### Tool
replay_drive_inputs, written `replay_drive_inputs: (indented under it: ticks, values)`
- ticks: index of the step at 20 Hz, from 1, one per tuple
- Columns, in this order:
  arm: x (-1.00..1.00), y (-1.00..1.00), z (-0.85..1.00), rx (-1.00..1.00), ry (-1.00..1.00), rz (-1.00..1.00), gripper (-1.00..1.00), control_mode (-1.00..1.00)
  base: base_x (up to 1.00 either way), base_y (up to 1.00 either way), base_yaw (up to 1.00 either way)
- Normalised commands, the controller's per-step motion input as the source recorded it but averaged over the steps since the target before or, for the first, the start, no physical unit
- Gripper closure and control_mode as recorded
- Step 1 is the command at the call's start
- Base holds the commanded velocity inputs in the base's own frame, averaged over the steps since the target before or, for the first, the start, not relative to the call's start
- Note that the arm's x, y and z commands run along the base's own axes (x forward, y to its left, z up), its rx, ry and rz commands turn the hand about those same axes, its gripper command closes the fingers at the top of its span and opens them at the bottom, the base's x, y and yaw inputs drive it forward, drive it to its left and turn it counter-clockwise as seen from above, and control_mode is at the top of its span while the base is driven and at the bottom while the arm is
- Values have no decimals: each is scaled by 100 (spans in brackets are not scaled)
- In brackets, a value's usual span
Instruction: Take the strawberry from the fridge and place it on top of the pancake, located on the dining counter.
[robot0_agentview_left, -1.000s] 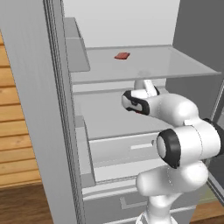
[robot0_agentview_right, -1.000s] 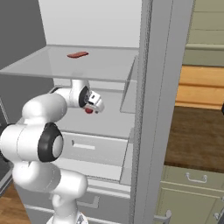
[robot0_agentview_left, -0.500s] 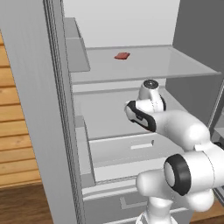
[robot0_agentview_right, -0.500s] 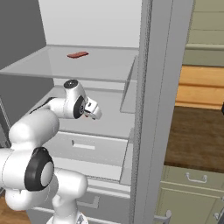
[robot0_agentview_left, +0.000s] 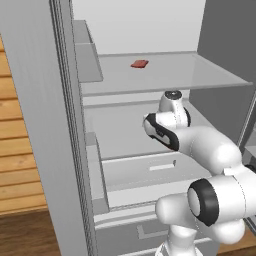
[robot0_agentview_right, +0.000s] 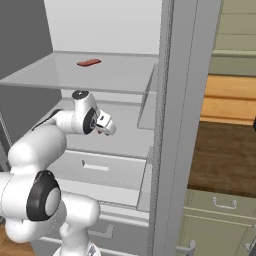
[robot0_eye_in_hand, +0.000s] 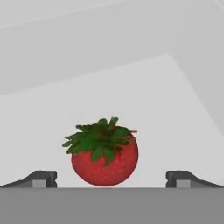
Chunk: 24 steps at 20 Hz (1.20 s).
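The fridge (robot0_agentview_left: 65, 125) stands open, white inside with shelves. On its middle shelf (robot0_eye_in_hand: 144, 92) sits the strawberry (robot0_eye_in_hand: 105, 153), bright red with a green leafy cap, upright. My gripper (robot0_eye_in_hand: 111, 179) is open and level with it. The fruit lies between the two dark fingertips (robot0_eye_in_hand: 41, 177), close in front of the hand, with a wide gap on each side. From the base views my gripper (robot0_agentview_right: 107, 125) reaches in under the glass shelf, and the hand (robot0_agentview_left: 160, 131) hides the fruit in the left base view. The pancake and the dining counter are out of view.
A flat red-brown piece (robot0_agentview_left: 139, 63) lies on the upper glass shelf (robot0_agentview_right: 120, 75). The fridge door edge (robot0_agentview_right: 175, 125) stands close on the right of the arm, with door bins (robot0_agentview_left: 87, 55) on the left. A white drawer front (robot0_agentview_left: 150, 167) sits below the hand. Olive-green cabinets (robot0_agentview_right: 220, 210) are at lower right.
The arm has drawn back and lowered and the wrist has turned, carrying the hand slightly lower at the middle shelf. The jaws have stayed open.
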Motion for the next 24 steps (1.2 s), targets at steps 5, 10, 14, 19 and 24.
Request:
replay_drive_inputs:
  ticks: [5,10,14,19,24]
  values:
    - [1,0,-7,0,3,0,-100,-100,0,0,0]
    - [0,0,-7,0,-4,0,-100,-100,0,0,0]
    - [0,0,-1,0,-5,0,-100,-100,0,0,0]
    - [3,0,0,0,-6,0,-100,-100,0,0,0]
    - [25,0,0,0,0,0,-100,-100,0,0,0]
